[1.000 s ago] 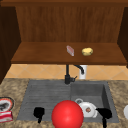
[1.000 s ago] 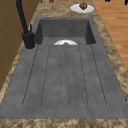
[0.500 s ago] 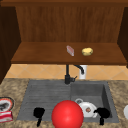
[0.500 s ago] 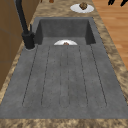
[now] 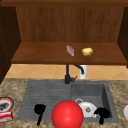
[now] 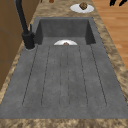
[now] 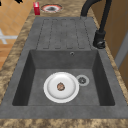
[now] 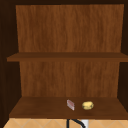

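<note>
Front view: the left hand (image 5: 39, 110) hangs over the drainboard, fingers curled on nothing; the right hand (image 5: 101, 113), likewise curled and empty, hovers just right of the plate (image 5: 87, 109) in the sink (image 5: 106, 96). A red ball (image 5: 67, 114) sits between the hands.

Right side view: the plate (image 7: 61, 87) lies flat beside the drain (image 7: 82, 80), so I'd open the fingers and take its rim.

A white plate (image 7: 61, 87) lies in the sink basin (image 7: 37, 65), a yellow lump (image 5: 87, 51) on the shelf (image 5: 42, 53).
</note>
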{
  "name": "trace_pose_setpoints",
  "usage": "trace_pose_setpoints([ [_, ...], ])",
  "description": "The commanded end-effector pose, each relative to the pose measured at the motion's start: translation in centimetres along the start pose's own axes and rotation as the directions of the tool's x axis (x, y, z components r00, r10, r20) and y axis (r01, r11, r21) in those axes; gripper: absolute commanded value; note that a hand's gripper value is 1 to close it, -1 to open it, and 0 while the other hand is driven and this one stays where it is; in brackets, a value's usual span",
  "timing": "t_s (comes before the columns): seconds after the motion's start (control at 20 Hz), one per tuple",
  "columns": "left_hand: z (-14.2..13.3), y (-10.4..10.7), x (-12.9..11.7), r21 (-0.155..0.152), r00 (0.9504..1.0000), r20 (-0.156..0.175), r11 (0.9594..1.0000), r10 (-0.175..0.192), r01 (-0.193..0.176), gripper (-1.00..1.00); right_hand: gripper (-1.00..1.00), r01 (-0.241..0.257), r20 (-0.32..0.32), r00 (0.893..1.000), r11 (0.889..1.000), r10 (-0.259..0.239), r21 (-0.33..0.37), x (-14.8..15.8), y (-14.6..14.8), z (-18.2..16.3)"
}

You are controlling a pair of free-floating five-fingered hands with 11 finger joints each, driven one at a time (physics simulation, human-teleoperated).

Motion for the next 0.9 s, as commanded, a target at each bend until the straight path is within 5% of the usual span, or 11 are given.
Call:
trace_pose_setpoints([
  [0.0,-0.3,2.2,0.8,-0.015,0.9992,0.041,0.9999,-0.004,0.004,-1.0,0.0,0.0,0.0,1.0,1.0,0.0,0.0,0.0,0.0,0.0],
  [0.45,-0.8,7.5,4.3,-0.004,0.9993,0.037,0.9999,-0.01,0.01,-1.0,0.0,0.002,-0.001,1.0,1.0,-0.002,-0.001,0.0,0.0,0.0],
  [0.85,-1.6,9.8,11.4,-0.003,0.9996,0.027,0.9999,-0.01,0.01,-1.0,0.0,0.002,-0.001,1.0,1.0,-0.002,-0.002,0.0,0.0,0.0],
])
